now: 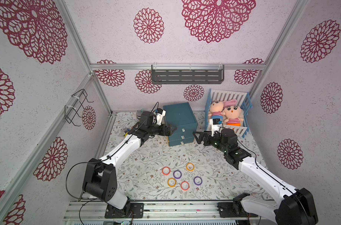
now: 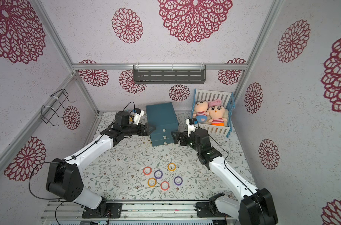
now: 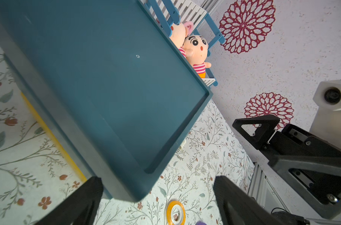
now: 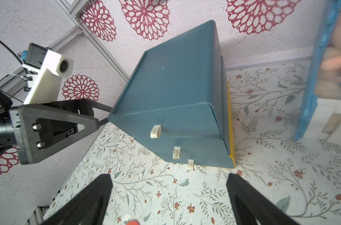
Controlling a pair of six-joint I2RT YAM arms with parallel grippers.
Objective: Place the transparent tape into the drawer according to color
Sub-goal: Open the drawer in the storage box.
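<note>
Plainly, both sets of jaws stood spread wide and held nothing. The left gripper [image 1: 172,129] hung at a side corner of the teal plastic three-drawer cabinet [image 1: 180,116]. In the left wrist view the cabinet's top corner sat between its fingers, though whether they touched it could not be told. The right gripper [image 1: 197,136] pointed at the cabinet's front from the opposite side, just short of it, with the three small whitish drawer handles [image 4: 155,131] ahead of its fingers. All three drawers looked shut.

Well behind both grippers, toward the arm bases, six small see-through tape rings with white cores [image 1: 177,174] lay flat on the floral mat [image 1: 146,155], clustered but apart: two yellow-orange, two purple, two red-orange. None was yet sorted.

The step in hand seemed to be opening a drawer. The next move would call for the right jaws to close on one thin handle and pull straight out, with the left perhaps bracing the light cabinet against sliding.
</note>
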